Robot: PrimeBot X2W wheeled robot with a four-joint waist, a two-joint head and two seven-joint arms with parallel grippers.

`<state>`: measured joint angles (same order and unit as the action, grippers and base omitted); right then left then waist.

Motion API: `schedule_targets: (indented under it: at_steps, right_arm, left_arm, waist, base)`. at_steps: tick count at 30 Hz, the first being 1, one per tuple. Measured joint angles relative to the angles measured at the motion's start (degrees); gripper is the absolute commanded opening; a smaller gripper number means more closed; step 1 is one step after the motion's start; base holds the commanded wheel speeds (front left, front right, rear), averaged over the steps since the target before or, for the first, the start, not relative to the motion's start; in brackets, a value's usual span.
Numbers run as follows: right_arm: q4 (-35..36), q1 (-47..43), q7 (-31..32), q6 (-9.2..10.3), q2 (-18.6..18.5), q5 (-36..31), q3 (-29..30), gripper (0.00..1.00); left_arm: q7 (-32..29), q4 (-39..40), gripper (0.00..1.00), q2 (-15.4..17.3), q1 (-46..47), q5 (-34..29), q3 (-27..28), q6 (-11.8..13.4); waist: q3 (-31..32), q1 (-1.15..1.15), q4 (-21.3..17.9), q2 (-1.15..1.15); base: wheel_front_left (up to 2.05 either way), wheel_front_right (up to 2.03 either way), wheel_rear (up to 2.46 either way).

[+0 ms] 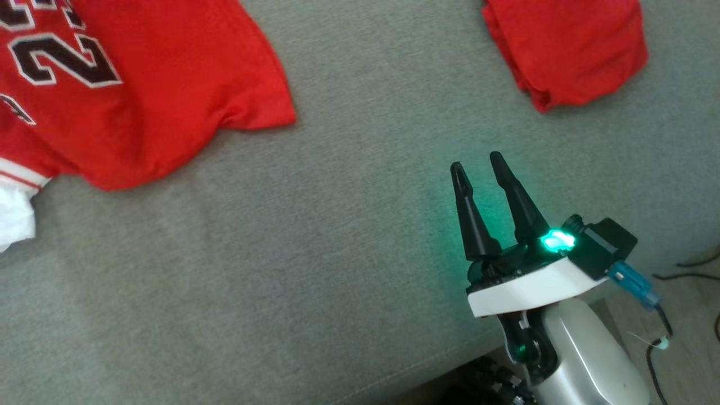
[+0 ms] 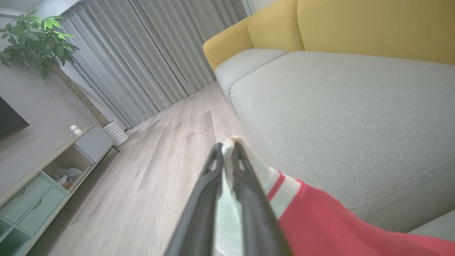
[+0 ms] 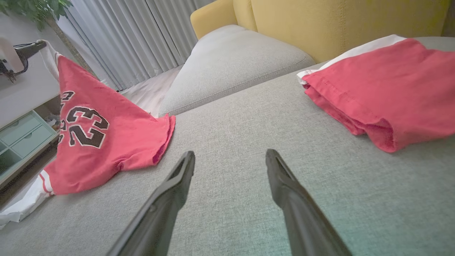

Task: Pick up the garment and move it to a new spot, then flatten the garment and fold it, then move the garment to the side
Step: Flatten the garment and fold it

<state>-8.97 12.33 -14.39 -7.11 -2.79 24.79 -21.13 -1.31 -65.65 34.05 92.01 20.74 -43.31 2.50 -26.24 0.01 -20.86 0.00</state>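
Observation:
The garment is a red jersey with a dark number and white trim. It lies on the grey sofa seat at the upper left of the head view. In the left wrist view my left gripper is partly open around the garment's white edge, with cloth showing between the fingers. The right wrist view shows that gripper holding one corner of the garment up above the seat. My right gripper hovers open over bare cushion, well to the garment's right, with nothing between its fingers.
A second red garment, folded, lies at the back right of the seat near the yellow backrest. The sofa's front edge runs just below my right arm. Beyond it are wood floor, a low cabinet, a plant and cables.

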Motion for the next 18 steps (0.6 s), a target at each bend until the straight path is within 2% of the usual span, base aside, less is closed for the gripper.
schedule_targets:
  at_steps: [4, 9, 18]
  right_arm:
    - [-0.01, 0.01, 0.00, 0.00, 0.01, -0.35, 0.41, 1.00]
    - [-0.23, 0.13, 0.00, 0.00, 0.00, -1.92, 1.54, 1.00]
    - [-1.54, 0.03, 0.00, 0.00, 0.00, -4.58, 5.17, 1.00]
  left_arm:
    - [2.00, -1.40, 1.00, -1.38, -1.48, 1.19, -0.01, -1.45]
    - [5.53, -2.48, 1.00, -4.82, -5.02, 2.74, -0.02, -3.30]
    - [13.04, -2.44, 1.00, -9.61, -13.53, 6.59, 0.82, -6.24]
  waist:
    - [0.05, -0.01, 1.56, 0.00]
    - [0.87, -0.01, 4.14, 0.00]
    - [5.25, -0.02, 9.34, 0.00]
  base:
    - [0.00, 0.00, 0.00]
    - [0.00, 0.00, 0.00]
    - [0.00, 0.00, 0.00]
